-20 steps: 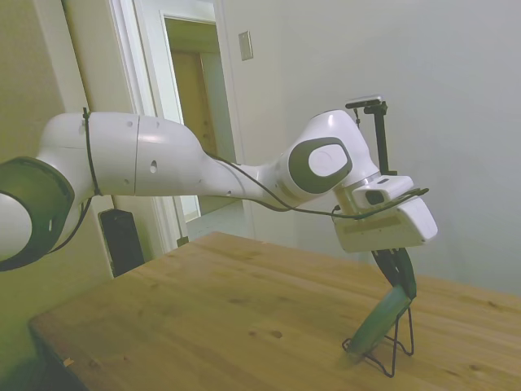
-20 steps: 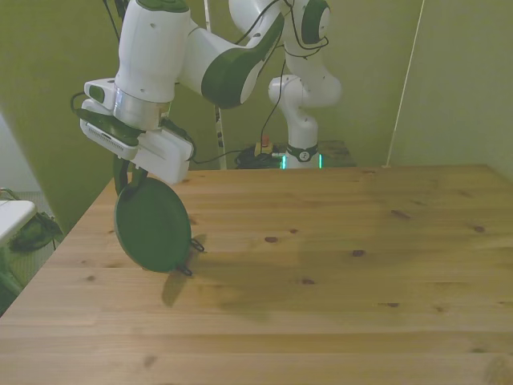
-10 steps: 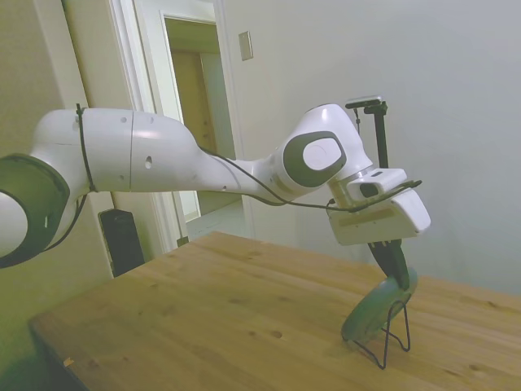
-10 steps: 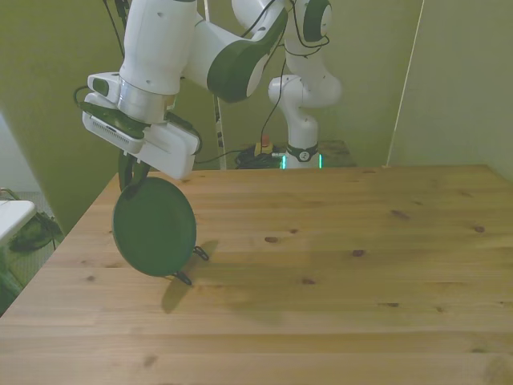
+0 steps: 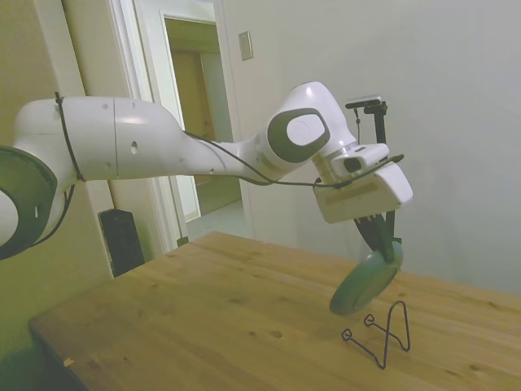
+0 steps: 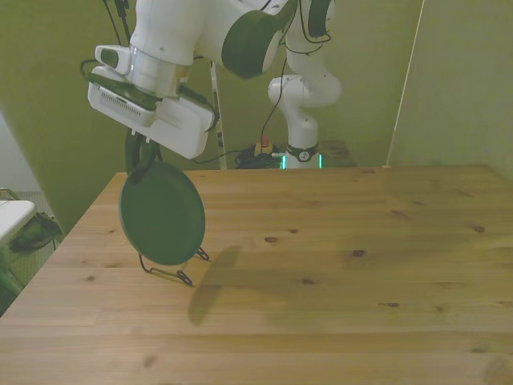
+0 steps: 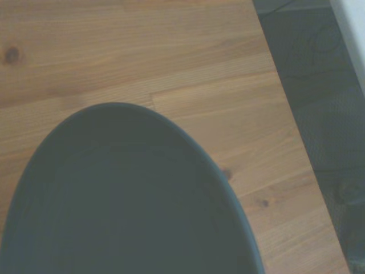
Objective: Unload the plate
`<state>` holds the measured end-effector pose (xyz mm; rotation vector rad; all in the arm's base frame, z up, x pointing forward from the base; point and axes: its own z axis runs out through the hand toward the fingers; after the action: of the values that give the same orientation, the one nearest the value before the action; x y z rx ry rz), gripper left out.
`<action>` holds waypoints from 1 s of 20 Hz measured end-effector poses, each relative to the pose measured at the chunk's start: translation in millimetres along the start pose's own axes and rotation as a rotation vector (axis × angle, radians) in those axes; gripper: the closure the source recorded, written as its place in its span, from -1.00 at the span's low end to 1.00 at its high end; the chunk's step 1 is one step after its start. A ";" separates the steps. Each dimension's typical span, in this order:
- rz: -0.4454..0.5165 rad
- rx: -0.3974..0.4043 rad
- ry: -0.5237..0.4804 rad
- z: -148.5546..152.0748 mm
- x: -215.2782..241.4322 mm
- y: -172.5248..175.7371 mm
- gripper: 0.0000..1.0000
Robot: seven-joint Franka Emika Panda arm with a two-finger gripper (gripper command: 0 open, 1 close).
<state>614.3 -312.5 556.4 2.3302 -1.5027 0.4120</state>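
- Pincer: clenched on the top rim of the plate, fingers dark and pointing down from the white wrist block.
- Plate: hangs on edge, tilted, clear above the stand; in the side view there is open air between its lowest rim and the wire.
- In the front view the plate faces the camera and covers most of the stand, whose feet show just below it on the bench.
- The wrist view shows the plate's smooth dark face over bench boards.
- Handling, judged: stiff and rigid, so a rim pinch carries the whole disc; the matte surface probably gives fair grip.
- Judged light enough for a one-edge hold, yet the weight hangs below the pinch and may let it swing or pivot.
- Probably brittle if ceramic; it should be lowered gently, well clear of the stand.
- Best hold, judged: the rim, as here.
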 end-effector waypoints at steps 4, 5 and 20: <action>-0.002 0.062 -0.049 -41.1 -14.8 -8.7 1.00; -0.003 0.096 -0.072 -50.6 -21.4 -13.7 1.00; 0.088 0.456 -0.540 34.1 -187.3 -114.1 1.00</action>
<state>645.8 -130.1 433.9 2.9048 -1.9195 0.1567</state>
